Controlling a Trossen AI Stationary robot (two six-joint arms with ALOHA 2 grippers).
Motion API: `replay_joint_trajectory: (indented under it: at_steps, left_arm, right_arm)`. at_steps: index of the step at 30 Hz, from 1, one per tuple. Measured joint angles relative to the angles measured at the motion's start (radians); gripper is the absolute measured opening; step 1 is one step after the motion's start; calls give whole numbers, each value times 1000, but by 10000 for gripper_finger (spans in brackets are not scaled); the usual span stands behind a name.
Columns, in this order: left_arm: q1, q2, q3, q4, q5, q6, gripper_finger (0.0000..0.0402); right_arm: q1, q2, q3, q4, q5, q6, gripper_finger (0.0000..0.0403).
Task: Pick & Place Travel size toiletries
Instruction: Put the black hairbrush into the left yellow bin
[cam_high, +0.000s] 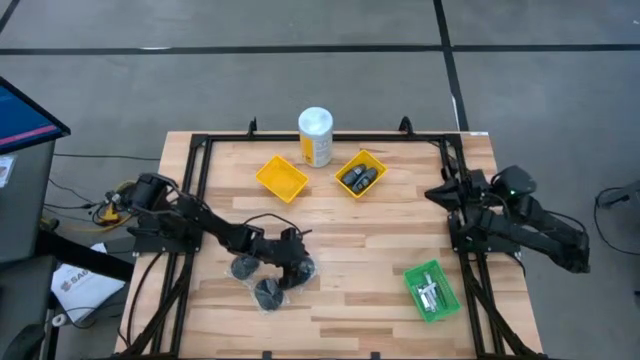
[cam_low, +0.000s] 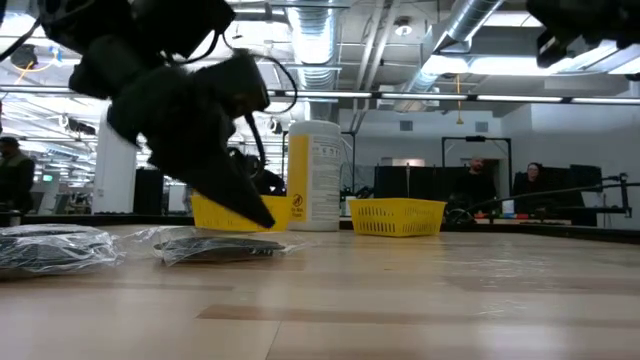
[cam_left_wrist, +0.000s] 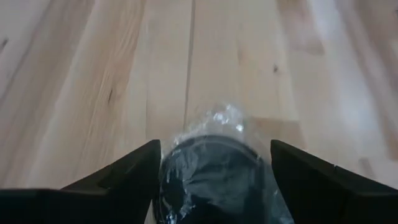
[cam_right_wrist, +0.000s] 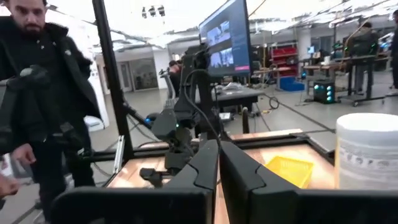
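Observation:
Two dark round discs in clear wrap (cam_high: 244, 267) (cam_high: 268, 293) lie flat on the wooden table at the near left. My left gripper (cam_high: 297, 268) is low over a third wrapped disc (cam_left_wrist: 211, 180), open, with one finger on each side of it. In the low view its fingers (cam_low: 245, 205) slant down to that disc (cam_low: 215, 248). Two black oblong pieces (cam_high: 360, 177) lie in a yellow tray. Small silver pieces (cam_high: 430, 292) lie in a green tray. My right gripper (cam_high: 440, 192) is shut and empty, raised at the table's right side. My left gripper stands with its fingers (cam_left_wrist: 134, 171) on either side of the wrapped disc, slanting down from the table's left. The clear wrap's edge (cam_left_wrist: 166, 163) reaches the fingers' inner sides. I cannot tell whether they touch the disc itself. The disc lies flat on the table.
A tall yellow canister with a white cap (cam_high: 315, 137) stands at the far middle. An empty yellow tray (cam_high: 281, 177) sits to its left. A black frame (cam_high: 200, 150) runs along the table's edges. People stand in the room beyond the table (cam_right_wrist: 37, 93).

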Motion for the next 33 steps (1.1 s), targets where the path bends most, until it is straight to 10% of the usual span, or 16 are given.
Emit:
replay_joint_trajectory:
  at_steps: [11, 27, 33]
  left_arm:
    - [-10, 74, 4, 16, -38, -68, 276]
    - [-1, 14, -2, -47, -56, -83, 15]
    - [13, -169, -3, -47, -60, -284, 4]
  right_arm:
    - [0, 0, -7, -2, -3, 9, 4]
    - [0, 0, -7, -2, -1, 27, 4]
    - [0, 0, -7, -2, -1, 44, 3]
